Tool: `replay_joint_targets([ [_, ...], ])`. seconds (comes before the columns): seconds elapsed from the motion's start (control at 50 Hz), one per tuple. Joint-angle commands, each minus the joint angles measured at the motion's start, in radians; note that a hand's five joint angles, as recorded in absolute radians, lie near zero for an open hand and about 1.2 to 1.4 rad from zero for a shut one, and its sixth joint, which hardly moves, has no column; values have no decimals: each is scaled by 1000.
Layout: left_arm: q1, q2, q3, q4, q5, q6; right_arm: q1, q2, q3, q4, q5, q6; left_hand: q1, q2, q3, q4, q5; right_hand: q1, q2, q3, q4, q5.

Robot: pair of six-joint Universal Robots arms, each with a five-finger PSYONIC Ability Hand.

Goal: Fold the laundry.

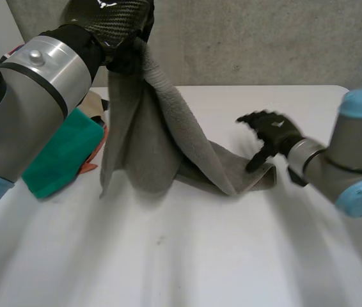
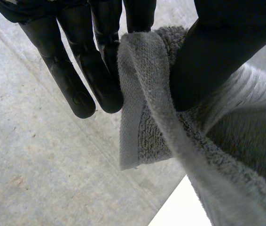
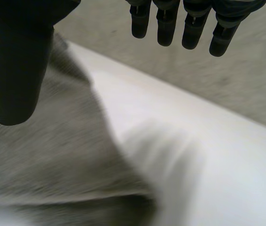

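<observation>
A grey towel [image 1: 149,137] hangs from my left hand [image 1: 126,54], which holds it high above the back of the table. In the left wrist view the thumb [image 2: 213,56] pinches a corner of the grey towel [image 2: 147,117] against the fingers [image 2: 100,70]. The towel's lower end trails on the table toward my right hand [image 1: 270,131]. That hand hovers open just above the towel's far corner, with its fingers [image 3: 184,26] spread and its thumb [image 3: 15,61] over the grey towel [image 3: 43,155], holding nothing.
A folded green cloth [image 1: 62,157] lies at the table's left, beside an orange and beige heap [image 1: 94,137]. The white table [image 1: 187,256] stretches bare toward the front. A grey wall [image 1: 264,38] stands behind the table.
</observation>
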Motion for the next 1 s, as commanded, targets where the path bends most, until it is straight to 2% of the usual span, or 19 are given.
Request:
replay_joint_targets([
  [0.02, 9, 9, -6, -17, 3, -8, -92, -131, 62, 176, -14, -81, 253, 203, 201, 197, 255, 14, 32, 32, 31, 17],
  [0.1, 3, 18, 8, -16, 5, -17, -67, -131, 163, 241, -32, -119, 253, 203, 201, 197, 255, 17, 35, 34, 33, 20],
  [0.22, -14, 21, 47, -20, -5, -32, 34, -116, 289, 13, -16, -41, 253, 203, 201, 197, 255, 20, 38, 37, 36, 23],
  [0.3, -23, 24, 78, -34, -20, -45, 91, -73, 300, -171, 43, 31, 253, 203, 201, 197, 255, 23, 41, 40, 39, 26],
  [0.44, -20, 46, 100, -49, -34, -57, 117, 4, 234, -204, 107, -5, 253, 203, 201, 197, 255, 129, 146, 146, 145, 131],
  [0.5, -17, 63, 101, -49, -38, -72, 114, 33, 205, -204, 115, -35, 253, 203, 201, 197, 255, 304, 322, 322, 321, 307],
  [0.54, -11, 76, 97, -49, -43, -89, 109, 53, 184, -210, 115, -53, 253, 203, 201, 197, 255, 533, 550, 550, 549, 535],
  [0.56, -8, 84, 95, -49, -45, -95, 106, 62, 174, -211, 116, -59, 253, 203, 201, 197, 255, 679, 697, 697, 695, 682],
  [0.58, 0, 93, 91, -49, -51, -109, 100, 77, 148, -210, 124, -64, 253, 203, 201, 197, 255, 1111, 1128, 1128, 1127, 1113],
  [0.6, 6, 99, 86, -49, -54, -117, 96, 82, 136, -210, 129, -65, 253, 203, 201, 197, 255, 1168, 1185, 1185, 1184, 1170],
  [0.66, 38, 124, 61, -49, -66, -141, 57, 71, 110, -185, 173, -68, 253, 203, 201, 197, 255, 1168, 1186, 1186, 1185, 1171],
  [0.72, 69, 142, 25, -49, -61, -150, 21, 13, 101, -156, 181, -88, 253, 203, 201, 197, 255, 1168, 1186, 1186, 1185, 1171],
  [0.8, 122, 153, -58, -57, -40, -154, -22, -151, 69, -52, 127, -215, 253, 203, 201, 197, 255, 1168, 1186, 1186, 1185, 1171],
  [0.88, 177, 144, -190, -62, -20, -155, -65, -326, -40, 130, 48, -381, 253, 203, 201, 197, 255, 1168, 1186, 1186, 1185, 1171],
  [1.0, 233, 84, -334, -40, -17, -163, -55, -312, -165, 321, 15, -452, 253, 203, 201, 197, 255, 1168, 1186, 1186, 1185, 1171],
])
